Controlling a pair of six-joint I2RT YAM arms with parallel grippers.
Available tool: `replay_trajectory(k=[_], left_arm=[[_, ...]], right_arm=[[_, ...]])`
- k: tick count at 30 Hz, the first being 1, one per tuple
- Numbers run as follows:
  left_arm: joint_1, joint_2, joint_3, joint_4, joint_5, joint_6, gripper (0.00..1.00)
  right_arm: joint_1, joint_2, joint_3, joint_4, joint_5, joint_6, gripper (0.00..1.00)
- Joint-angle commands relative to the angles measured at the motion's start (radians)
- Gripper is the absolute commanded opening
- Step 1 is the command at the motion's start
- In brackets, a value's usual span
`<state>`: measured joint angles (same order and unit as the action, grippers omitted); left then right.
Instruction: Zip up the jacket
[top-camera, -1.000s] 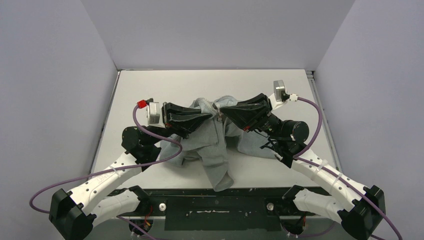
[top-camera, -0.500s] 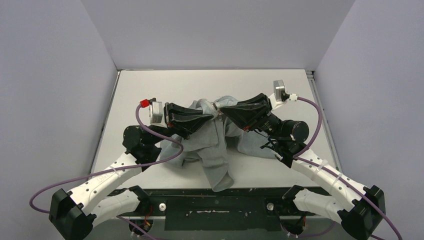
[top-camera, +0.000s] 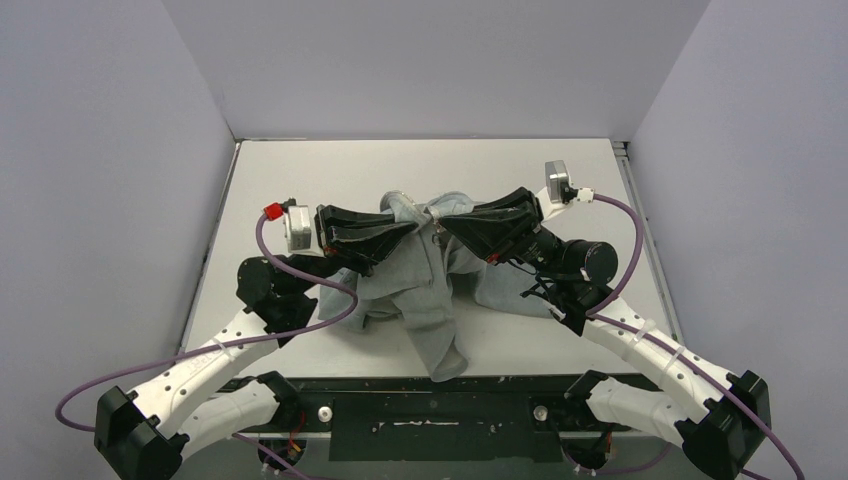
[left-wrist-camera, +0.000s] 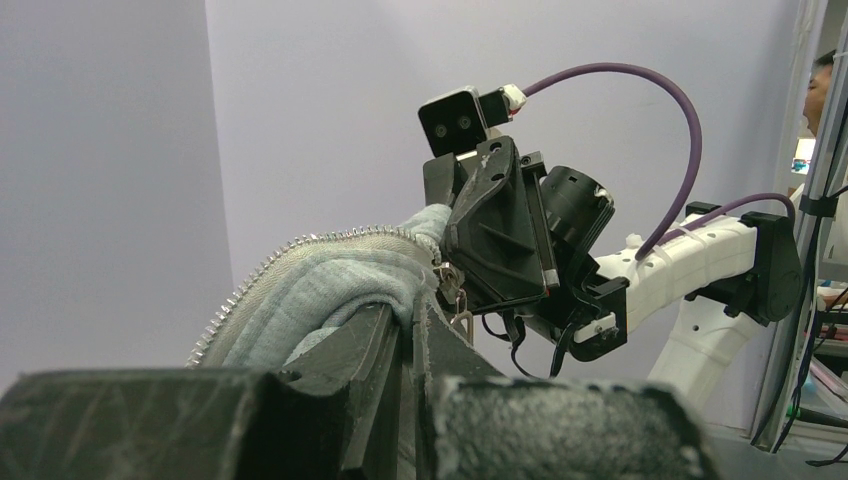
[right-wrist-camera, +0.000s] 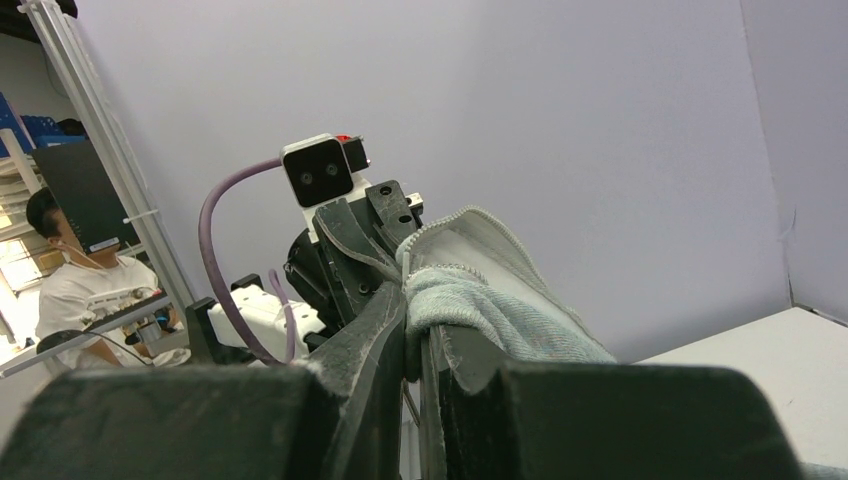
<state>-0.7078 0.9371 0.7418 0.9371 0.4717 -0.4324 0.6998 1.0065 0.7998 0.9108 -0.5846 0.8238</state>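
As jacket (top-camera: 432, 300) drapes below them onto tabletop (top-camera: 300, 170), left gripper (top-camera: 412, 226), right gripper (top-camera: 447, 222) each pinch fabric beside zipper (left-wrist-camera: 300, 255), tips facing.

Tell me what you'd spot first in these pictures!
A grey jacket lies bunched in the middle of the table, one end trailing toward the near edge. The left hand and right hand face each other, both pinching its raised top. Close up, the zipper teeth curve over the cloth.

We see the jacket (top-camera: 425, 290) heaped mid-counter (top-camera: 330, 170), one part trailing toward the near edge. Its lifted top lies between the left claw (top-camera: 416, 229) and the right claw (top-camera: 443, 224), which face each other.
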Motion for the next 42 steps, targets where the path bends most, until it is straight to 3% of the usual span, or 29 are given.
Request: replay_trajectory(k=[1, 42], left_arm=[[-0.004, 0.001, 0.029, 0.065, 0.013, 0.009, 0.00], [-0.005, 0.044, 0.054, 0.009, 0.126, 0.011, 0.00]], right_arm=[[-0.002, -0.006, 0.055, 0.081, -0.010, -0.001, 0.00], [-0.002, -0.023, 0.038, 0.076, 0.037, -0.012, 0.00]])
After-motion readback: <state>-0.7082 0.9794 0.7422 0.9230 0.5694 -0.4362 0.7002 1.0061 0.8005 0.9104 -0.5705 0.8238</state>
